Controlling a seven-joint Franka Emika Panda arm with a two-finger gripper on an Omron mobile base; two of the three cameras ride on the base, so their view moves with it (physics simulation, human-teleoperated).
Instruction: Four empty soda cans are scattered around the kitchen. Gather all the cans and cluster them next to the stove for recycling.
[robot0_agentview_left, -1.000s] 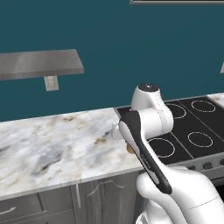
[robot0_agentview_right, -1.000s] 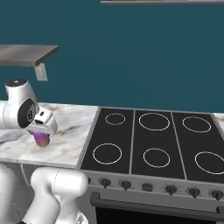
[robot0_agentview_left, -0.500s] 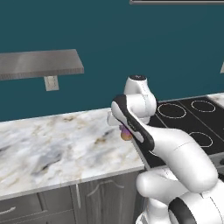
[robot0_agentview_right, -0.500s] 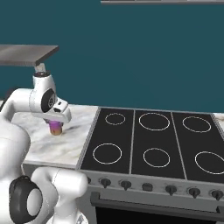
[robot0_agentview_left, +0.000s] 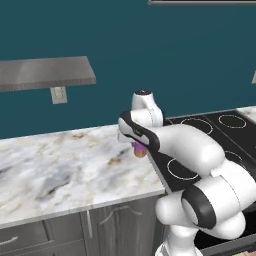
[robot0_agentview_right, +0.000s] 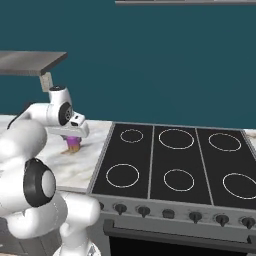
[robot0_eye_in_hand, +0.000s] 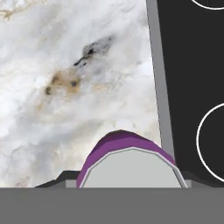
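The jaws were clenched on the purple can (robot0_eye_in_hand: 129, 162), which the hand view showed from above: a silver top ringed in purple-magenta, sitting between the two dark finger tips (robot0_eye_in_hand: 54, 180) at the bottom of that view. The gripper (robot0_agentview_right: 73, 140) hung under the white hand, and the can's purple body (robot0_agentview_right: 74, 143) poked out below it in the right base view. From the left base view the same can (robot0_agentview_left: 139, 148) showed as a small purple and orange shape tucked under the wrist (most of it was hidden by the arm).

The can was over the marble tabletop (robot0_agentview_left: 60, 165), close to its right edge, just beside the stove (robot0_agentview_right: 175, 160); whether its base touched the marble could not be told. The stove's grey rim (robot0_eye_in_hand: 158, 78) ran right beside the can in the hand view, with white burner rings on black glass past it. A grey shelf (robot0_agentview_left: 45, 72) was mounted on the teal wall above the tabletop.
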